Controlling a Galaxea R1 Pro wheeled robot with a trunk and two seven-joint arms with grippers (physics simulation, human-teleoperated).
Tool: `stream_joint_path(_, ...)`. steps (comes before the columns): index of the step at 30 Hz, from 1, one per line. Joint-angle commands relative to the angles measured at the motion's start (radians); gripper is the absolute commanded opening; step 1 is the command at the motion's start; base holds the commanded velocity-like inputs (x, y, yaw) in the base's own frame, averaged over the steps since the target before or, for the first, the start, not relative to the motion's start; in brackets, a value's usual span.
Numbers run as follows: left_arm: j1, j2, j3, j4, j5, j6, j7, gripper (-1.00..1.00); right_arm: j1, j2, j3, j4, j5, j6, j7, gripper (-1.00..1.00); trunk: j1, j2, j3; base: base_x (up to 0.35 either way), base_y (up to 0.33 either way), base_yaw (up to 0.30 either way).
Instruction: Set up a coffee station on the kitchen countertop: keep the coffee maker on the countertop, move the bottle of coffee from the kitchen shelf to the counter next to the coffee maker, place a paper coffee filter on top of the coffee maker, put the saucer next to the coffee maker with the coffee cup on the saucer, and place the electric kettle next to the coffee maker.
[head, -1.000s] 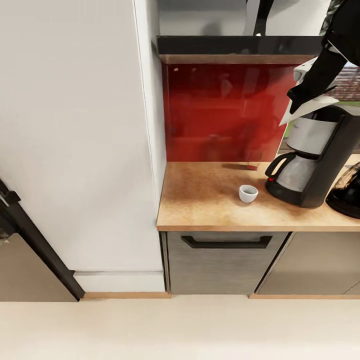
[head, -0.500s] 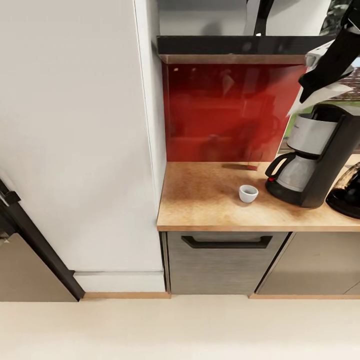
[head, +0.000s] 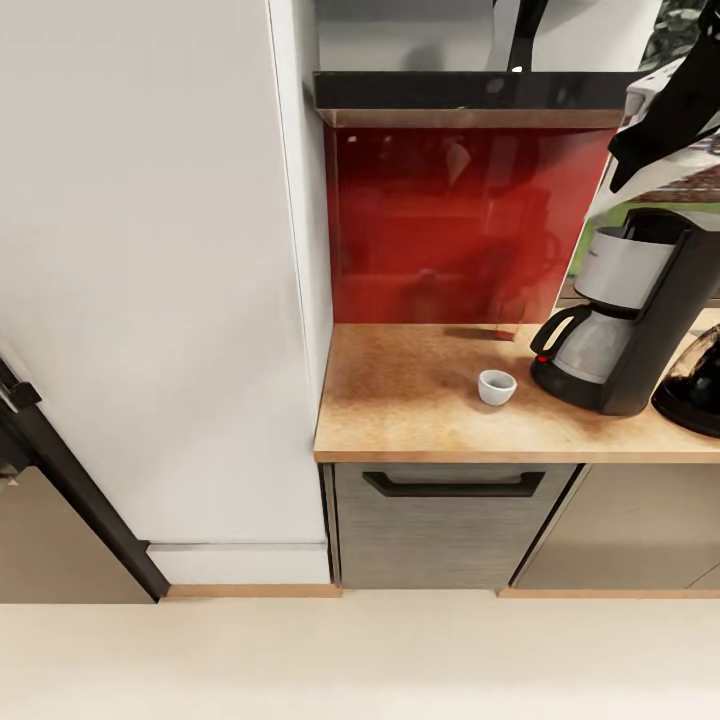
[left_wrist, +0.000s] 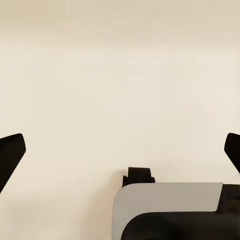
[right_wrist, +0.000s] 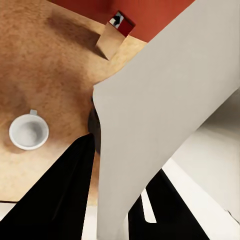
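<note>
The black and silver coffee maker (head: 625, 315) stands on the wooden countertop (head: 420, 400) at the right. Above it my right gripper (head: 640, 150) hangs in the air, shut on a white paper filter (head: 603, 205). Up close in the right wrist view, the filter (right_wrist: 165, 110) sits pinched in the gripper (right_wrist: 112, 200). A small white coffee cup (head: 496, 386) stands alone left of the coffee maker, also visible from the wrist (right_wrist: 28, 131). The dark kettle (head: 695, 385) is at the right edge. My left gripper (left_wrist: 120, 155) is open over bare floor.
A small brown item with a red top (head: 505, 330) stands by the red backsplash (head: 450, 220). A dark shelf (head: 470, 95) runs above the counter. A tall white cabinet (head: 150, 280) flanks the counter on the left, and a drawer with a black handle (head: 453, 486) sits below.
My right gripper has risen up and to the right with the paper filter, away from the top of the coffee maker. The rest holds still.
</note>
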Motion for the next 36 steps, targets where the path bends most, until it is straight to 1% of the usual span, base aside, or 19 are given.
stream_joint_path(1,0.000,0.000,0.001,-0.001,0.002,-0.001,0.000,1.00,-0.001,0.000,-0.001,0.000,0.008,0.004,0.009,-1.00,0.000,0.000,-0.001,0.000,0.000,0.000)
stream_joint_path(4,0.000,0.000,0.000,-0.001,0.002,-0.001,0.000,1.00,-0.001,0.000,0.000,-0.001,0.009,0.004,0.007,-1.00,0.000,0.000,-0.001,0.000,0.000,0.000)
stream_joint_path(6,0.000,0.000,0.000,-0.001,0.002,-0.001,0.000,1.00,-0.002,0.001,0.000,-0.002,0.024,0.004,0.007,-1.00,0.000,0.000,-0.001,0.000,0.000,0.000)
stream_joint_path(7,0.000,0.000,0.000,-0.001,0.002,-0.001,0.000,1.00,-0.002,0.002,0.000,-0.001,0.052,0.004,0.006,-1.00,0.000,0.000,-0.001,0.000,0.000,0.000)
stream_joint_path(9,0.000,0.000,0.000,-0.001,0.002,-0.001,0.000,1.00,-0.002,0.002,0.001,-0.001,0.084,0.004,0.006,-1.00,0.000,0.000,-0.001,0.000,0.000,0.000)
stream_joint_path(10,0.000,0.000,0.000,-0.001,0.002,-0.001,0.000,1.00,-0.002,0.003,0.000,-0.001,0.112,0.004,0.005,-1.00,0.000,0.000,-0.001,0.000,0.000,0.000)
stream_joint_path(11,0.000,0.000,0.000,-0.001,0.002,-0.001,0.000,1.00,-0.002,0.003,0.000,-0.001,0.130,0.004,0.005,-1.00,0.000,0.000,-0.001,0.000,0.000,0.000)
stream_joint_path(14,0.000,0.000,0.000,-0.001,0.002,-0.001,0.000,1.00,-0.002,0.002,-0.001,0.000,0.154,0.004,0.006,-1.00,0.000,0.000,-0.001,0.000,0.000,0.000)
stream_joint_path(18,0.000,0.000,0.000,-0.001,0.002,-0.001,0.000,1.00,-0.002,0.005,-0.001,0.000,0.161,0.004,0.006,-1.00,0.000,0.000,-0.001,0.000,0.000,0.000)
stream_joint_path(36,0.000,0.000,0.000,-0.001,0.002,-0.001,0.000,1.00,-0.002,0.007,0.001,0.001,0.164,0.004,0.006,-1.00,0.000,0.000,-0.001,0.003,0.000,0.000)
